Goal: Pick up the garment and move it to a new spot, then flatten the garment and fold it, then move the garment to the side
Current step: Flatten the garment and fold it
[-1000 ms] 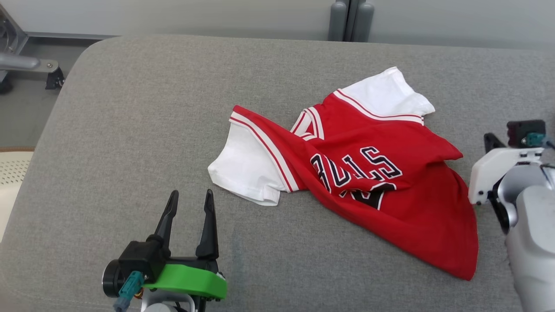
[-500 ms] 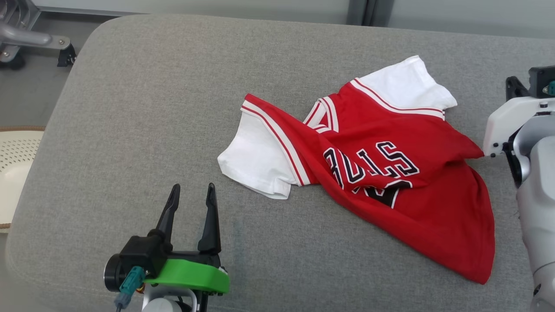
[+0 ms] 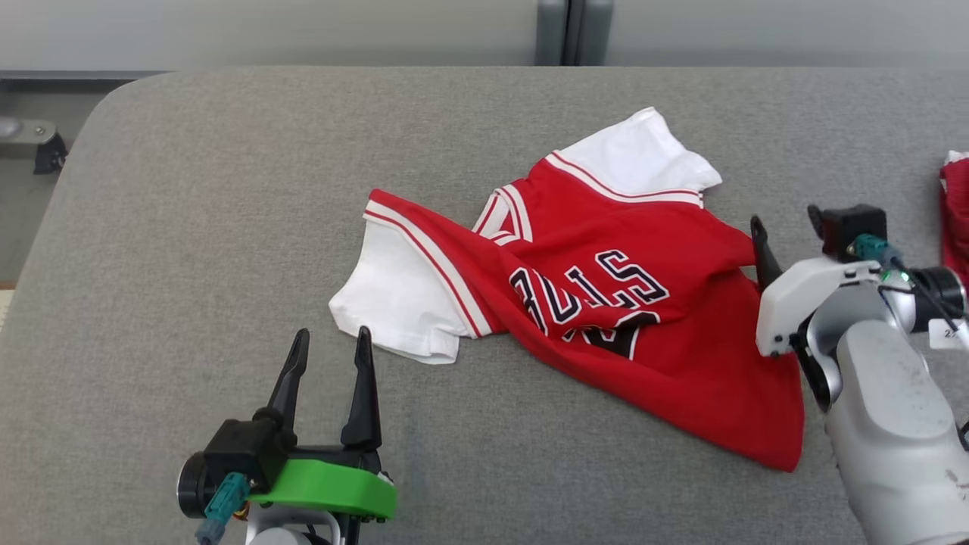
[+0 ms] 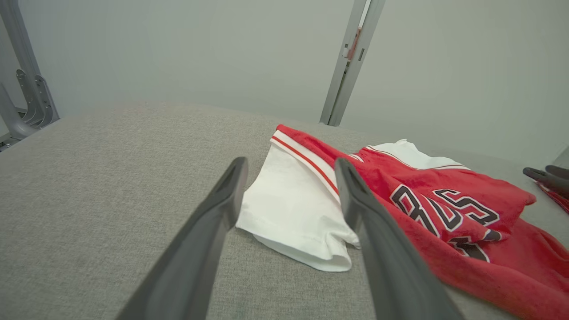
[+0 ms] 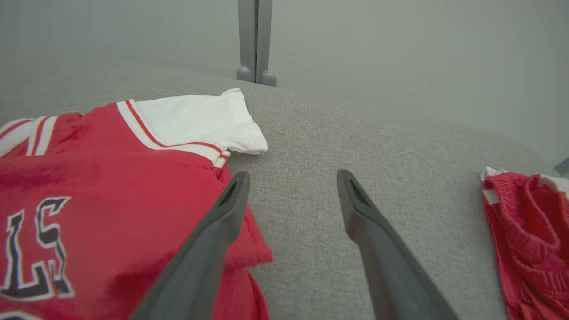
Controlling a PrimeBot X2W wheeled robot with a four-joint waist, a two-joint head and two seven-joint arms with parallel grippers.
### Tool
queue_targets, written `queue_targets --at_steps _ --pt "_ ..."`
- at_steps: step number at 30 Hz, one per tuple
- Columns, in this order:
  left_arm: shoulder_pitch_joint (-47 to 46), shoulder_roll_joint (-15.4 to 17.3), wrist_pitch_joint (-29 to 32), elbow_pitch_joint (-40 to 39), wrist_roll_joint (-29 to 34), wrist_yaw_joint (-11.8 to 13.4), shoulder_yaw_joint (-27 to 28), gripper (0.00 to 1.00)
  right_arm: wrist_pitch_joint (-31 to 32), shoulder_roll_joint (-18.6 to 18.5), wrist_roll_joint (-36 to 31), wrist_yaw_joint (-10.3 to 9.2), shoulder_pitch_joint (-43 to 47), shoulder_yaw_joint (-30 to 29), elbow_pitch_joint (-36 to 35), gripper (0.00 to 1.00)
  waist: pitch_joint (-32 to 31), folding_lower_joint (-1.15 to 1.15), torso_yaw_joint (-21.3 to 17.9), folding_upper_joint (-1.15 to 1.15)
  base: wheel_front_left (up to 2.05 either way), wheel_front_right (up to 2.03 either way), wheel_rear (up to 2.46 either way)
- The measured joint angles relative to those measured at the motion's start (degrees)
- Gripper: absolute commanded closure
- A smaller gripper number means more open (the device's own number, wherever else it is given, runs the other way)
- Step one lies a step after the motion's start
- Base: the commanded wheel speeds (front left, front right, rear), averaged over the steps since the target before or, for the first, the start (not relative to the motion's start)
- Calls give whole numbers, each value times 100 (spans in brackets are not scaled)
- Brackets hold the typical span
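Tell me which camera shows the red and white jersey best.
The head view: nearly the whole jersey lies in frame on the cushion. The left wrist view cuts off its lower right part. The right wrist view catches one white sleeve and part of the lettering.

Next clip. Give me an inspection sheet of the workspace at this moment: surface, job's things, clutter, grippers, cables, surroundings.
Surface: grey fabric pad, rounded corners.
Job's things: red jersey with white sleeves, crumpled, not flat, lettering facing up.
Clutter: second red garment at the pad's right edge.
Grippers: left gripper, jaws open, empty, short of the near white sleeve; right gripper, jaws open, empty, at the jersey's right edge.
Cables: left-wrist teal plug with a short lead; right-wrist teal plug likewise.
Surroundings: grey wall, vertical post, metal frame at left.
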Motion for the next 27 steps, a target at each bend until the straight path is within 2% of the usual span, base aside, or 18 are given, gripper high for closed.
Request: queue_targets --at_steps 7,11,17,18,19,20,21,27 --pt "3 -1 0 -26 1 1 4 0 1135 -241 960 0 1040 959 -1000 0 -59 0 -301 0 0 0 0" --pt "-10 -1 0 -21 2 -10 -35 0 1769 -503 1385 -1 1452 1341 -1557 0 22 0 -327 0 0 0 0" --pt "-43 -3 1 12 42 -18 -38 0 2186 -643 1697 0 1674 1528 -2095 0 100 0 -207 0 0 0 0" --pt "-49 -3 0 16 42 -19 -38 0 2228 -647 1697 0 1685 1519 -2132 25 107 0 -179 0 0 0 0" --pt "-58 -3 0 19 42 -20 -38 0 2252 -645 1696 0 1688 1508 -2152 57 111 0 -158 0 0 0 0" --pt "-69 -3 0 18 42 -20 -35 0 2282 -644 1691 0 1686 1489 -2173 81 116 0 -131 0 0 0 0" --pt "-76 -3 0 18 42 -20 -33 0 2284 -644 1671 0 1674 1447 -2172 100 120 0 -108 0 0 0 0" --pt "-103 -3 0 20 42 -24 -54 0 2324 -686 1408 0 1366 1157 -1885 100 162 0 6 0 0 0 0"
